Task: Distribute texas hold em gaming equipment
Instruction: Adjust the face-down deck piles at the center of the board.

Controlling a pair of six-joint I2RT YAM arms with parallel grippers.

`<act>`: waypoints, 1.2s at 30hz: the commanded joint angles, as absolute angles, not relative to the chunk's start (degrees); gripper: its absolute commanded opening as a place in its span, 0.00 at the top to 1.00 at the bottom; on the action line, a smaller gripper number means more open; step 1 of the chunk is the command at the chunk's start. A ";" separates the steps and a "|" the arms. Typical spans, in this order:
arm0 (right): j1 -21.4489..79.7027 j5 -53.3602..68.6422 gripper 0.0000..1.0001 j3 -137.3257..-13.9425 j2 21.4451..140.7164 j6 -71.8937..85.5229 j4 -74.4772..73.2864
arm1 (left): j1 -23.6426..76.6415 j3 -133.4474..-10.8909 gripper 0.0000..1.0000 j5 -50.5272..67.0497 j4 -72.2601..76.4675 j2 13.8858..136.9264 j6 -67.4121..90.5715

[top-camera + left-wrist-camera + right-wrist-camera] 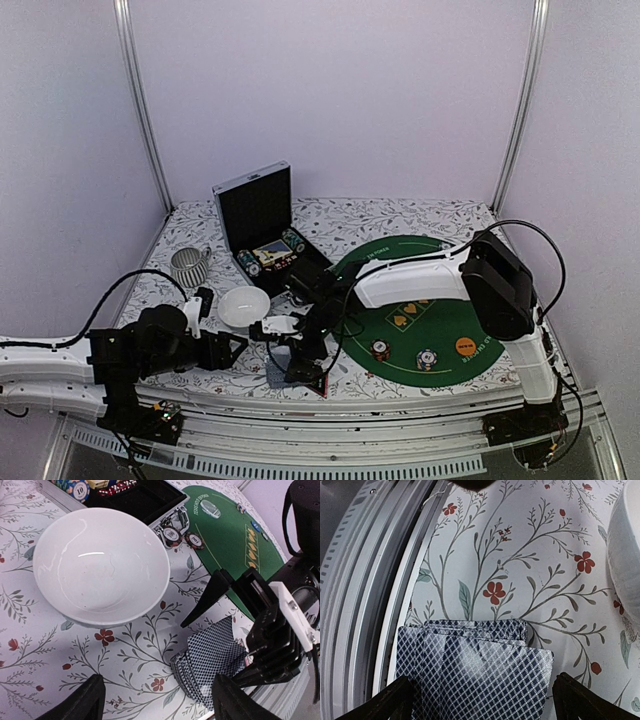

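Note:
A fanned stack of blue-grey lattice-backed playing cards (475, 675) lies at the table's near edge, also in the left wrist view (212, 662) and the top view (283, 372). My right gripper (487, 702) hangs low over the stack, open, one finger on each side of it. My left gripper (157, 702) is open and empty, just left of the cards and near the white bowl (100, 565). Two striped chips (171, 534) lie beside the case. Two more chips (380, 350) and an orange disc (465, 347) lie on the green mat (440, 320).
The open black case (265, 225) with chips stands at the back. The grey ribbed mug (188, 265) stands to its left. The white bowl (243, 305) sits between both grippers and the case. The table's metal rail (365, 580) runs close beside the cards.

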State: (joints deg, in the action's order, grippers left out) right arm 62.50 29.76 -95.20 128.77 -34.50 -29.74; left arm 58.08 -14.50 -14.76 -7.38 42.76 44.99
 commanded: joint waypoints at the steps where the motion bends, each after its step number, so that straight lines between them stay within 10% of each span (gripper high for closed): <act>1: 63.94 23.70 0.01 -96.42 129.94 -34.51 -30.67 | 56.92 -15.76 0.25 -15.51 -7.77 41.85 42.92; 36: 59.58 33.90 0.01 -94.31 116.57 -16.97 -23.48 | 63.48 -21.64 0.32 -7.82 -5.38 53.91 25.30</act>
State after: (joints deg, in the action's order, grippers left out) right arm 63.26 29.95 -97.78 124.77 -29.98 -31.07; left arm 59.70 -18.44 -7.35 -5.89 51.33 32.36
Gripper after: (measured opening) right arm 0.996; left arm 0.673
